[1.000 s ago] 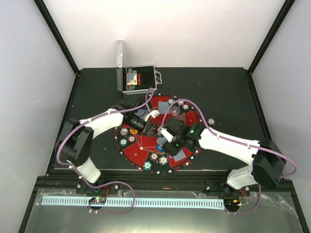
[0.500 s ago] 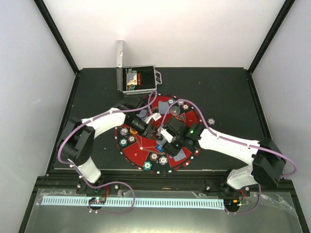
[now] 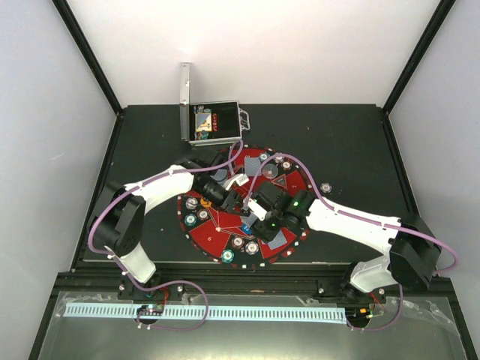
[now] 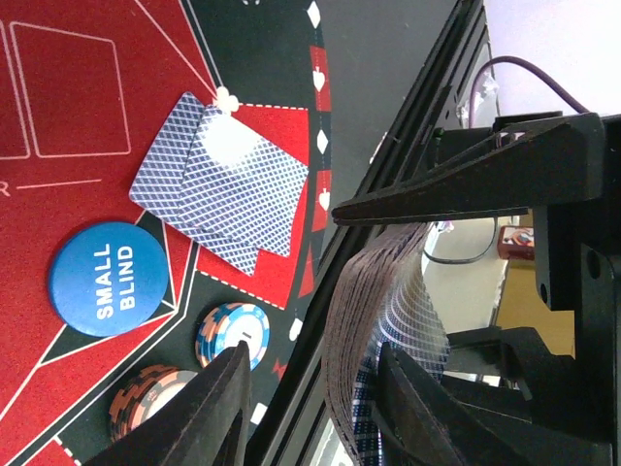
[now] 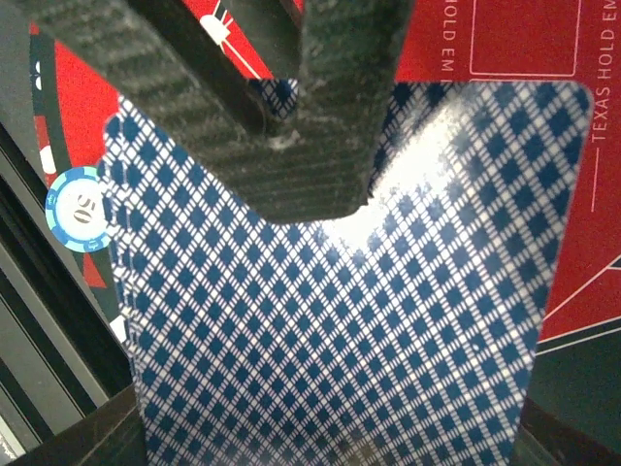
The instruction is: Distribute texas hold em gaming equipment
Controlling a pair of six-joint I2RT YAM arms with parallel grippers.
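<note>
My right gripper [image 5: 330, 442] is shut on a deck of blue-diamond-backed playing cards [image 5: 330, 311], holding it upright above the round red-and-black mat [image 3: 214, 234]. The left gripper [image 4: 312, 361] straddles the deck's bowed edge [image 4: 374, 320]; its jaws stand apart, one finger against the deck's back and the other clear of it. Two cards [image 4: 223, 189] lie face down on the mat. Next to them are a blue "SMALL BLIND" disc [image 4: 109, 279], a blue-and-orange chip [image 4: 233, 333] and a brown chip [image 4: 146, 393]. Both grippers [image 3: 247, 201] meet over the mat's middle.
An open silver case [image 3: 214, 124] stands behind the mat. Chips ring the mat's rim, including a teal one [image 5: 80, 209] and one off the mat on the black table [image 3: 326, 187]. The two face-down cards [image 3: 279, 238] lie at the mat's near right.
The left gripper's jaws have narrowed around the deck's edge, and the left arm has edged slightly toward the right gripper. The right gripper keeps holding the deck still.
</note>
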